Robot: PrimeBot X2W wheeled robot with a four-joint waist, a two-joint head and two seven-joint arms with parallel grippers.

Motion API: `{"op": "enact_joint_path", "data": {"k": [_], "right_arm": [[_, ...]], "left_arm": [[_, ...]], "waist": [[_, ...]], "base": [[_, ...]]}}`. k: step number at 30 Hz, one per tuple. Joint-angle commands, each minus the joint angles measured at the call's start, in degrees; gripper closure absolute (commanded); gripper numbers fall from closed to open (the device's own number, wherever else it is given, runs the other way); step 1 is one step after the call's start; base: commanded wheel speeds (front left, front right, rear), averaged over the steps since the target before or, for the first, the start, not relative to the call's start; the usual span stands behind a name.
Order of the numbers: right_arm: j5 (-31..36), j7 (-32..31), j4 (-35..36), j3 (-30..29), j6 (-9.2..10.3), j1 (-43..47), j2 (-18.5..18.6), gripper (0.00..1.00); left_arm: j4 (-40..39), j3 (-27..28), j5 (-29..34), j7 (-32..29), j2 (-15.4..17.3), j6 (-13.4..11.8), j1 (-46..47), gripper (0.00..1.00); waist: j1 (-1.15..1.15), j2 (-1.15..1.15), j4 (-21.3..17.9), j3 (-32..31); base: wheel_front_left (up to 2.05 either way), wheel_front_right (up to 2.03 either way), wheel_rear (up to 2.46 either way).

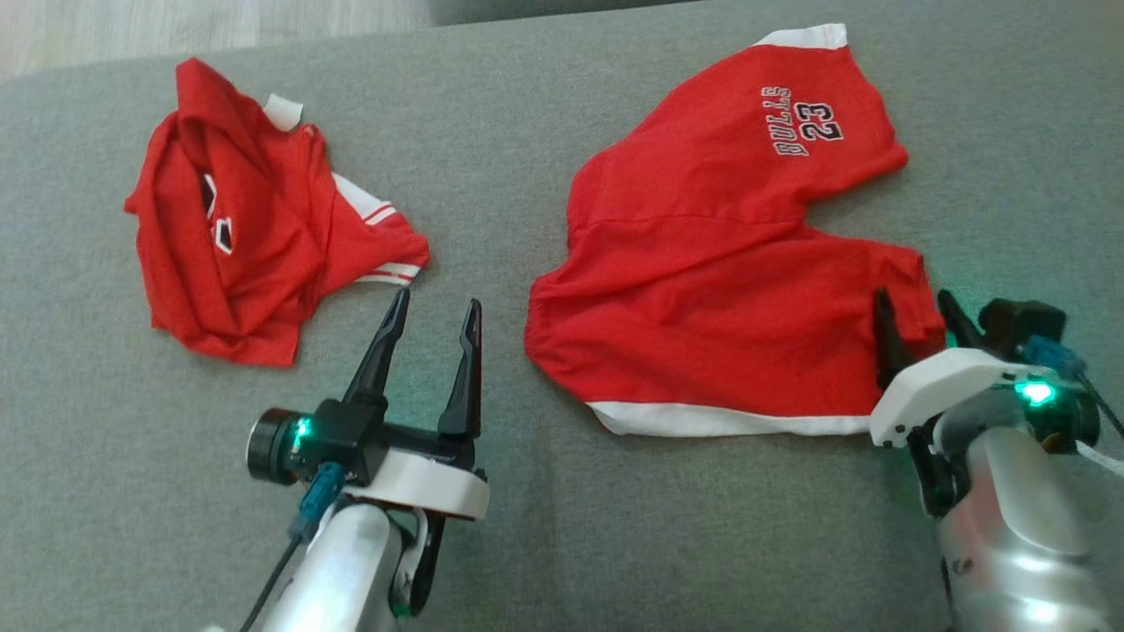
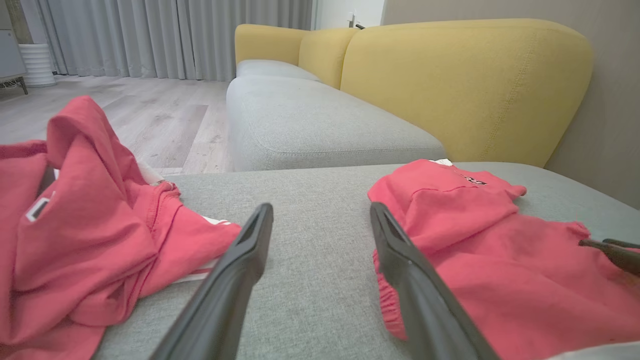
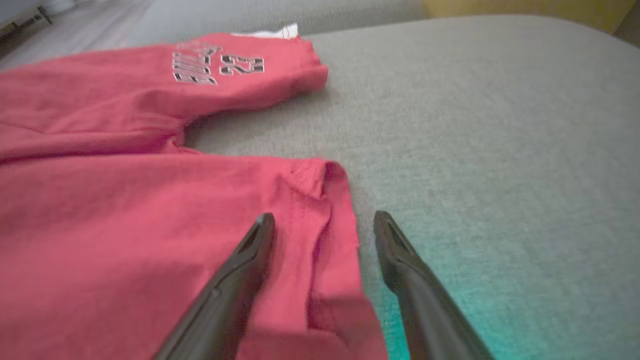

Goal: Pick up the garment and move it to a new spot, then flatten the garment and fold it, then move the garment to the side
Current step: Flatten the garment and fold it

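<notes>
Head view: the left gripper (image 1: 439, 300) stands open over the bare grey cushion (image 1: 527, 132), a crumpled jersey (image 1: 246, 237) to its left, the spread shorts (image 1: 702, 290) to its right. The right gripper (image 1: 913, 298), also open, sits at the shorts' right edge. Left wrist view: jersey (image 2: 90, 225) left, shorts (image 2: 490, 260) right. Right wrist view: the gripper (image 3: 325, 217) straddles that edge.

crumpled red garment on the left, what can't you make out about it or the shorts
- Crumpled red garment: head view, its own folds hide the print; the left wrist view's left edge cuts it off.
- Shorts: right wrist view, lettering blurred.
- Right end effector: either view, whether it touches the shorts is unclear.
</notes>
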State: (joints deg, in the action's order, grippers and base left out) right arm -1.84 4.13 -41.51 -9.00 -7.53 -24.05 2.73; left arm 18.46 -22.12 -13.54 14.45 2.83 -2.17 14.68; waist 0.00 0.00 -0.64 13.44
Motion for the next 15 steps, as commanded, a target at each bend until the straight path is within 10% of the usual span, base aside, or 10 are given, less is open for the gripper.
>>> {"op": "enact_joint_path", "data": {"k": [1,3,15], "right_arm": [[1.02,-1.22,-1.0,0.87,0.04,-2.33,0.15,0.0],[2.45,-1.94,-3.07,0.99,0.04,-3.4,0.15,1.0],[11.56,2.23,-2.55,-8.63,0.04,-9.27,4.97,1.0]], "left_arm": [[-1.44,1.51,0.53,0.55,0.05,-0.12,2.34,0.0],[-1.4,1.46,0.53,0.55,0.05,-0.12,2.37,0.0],[-1.55,1.27,0.1,0.55,0.05,-0.34,2.47,0.0]], "waist": [[0.0,0.0,0.45,0.52],[0.0,0.0,0.67,0.67],[0.0,0.0,1.42,0.32]], "base": [[0.0,0.0,0.0],[0.0,0.0,0.0],[0.0,0.0,0.0]]}}
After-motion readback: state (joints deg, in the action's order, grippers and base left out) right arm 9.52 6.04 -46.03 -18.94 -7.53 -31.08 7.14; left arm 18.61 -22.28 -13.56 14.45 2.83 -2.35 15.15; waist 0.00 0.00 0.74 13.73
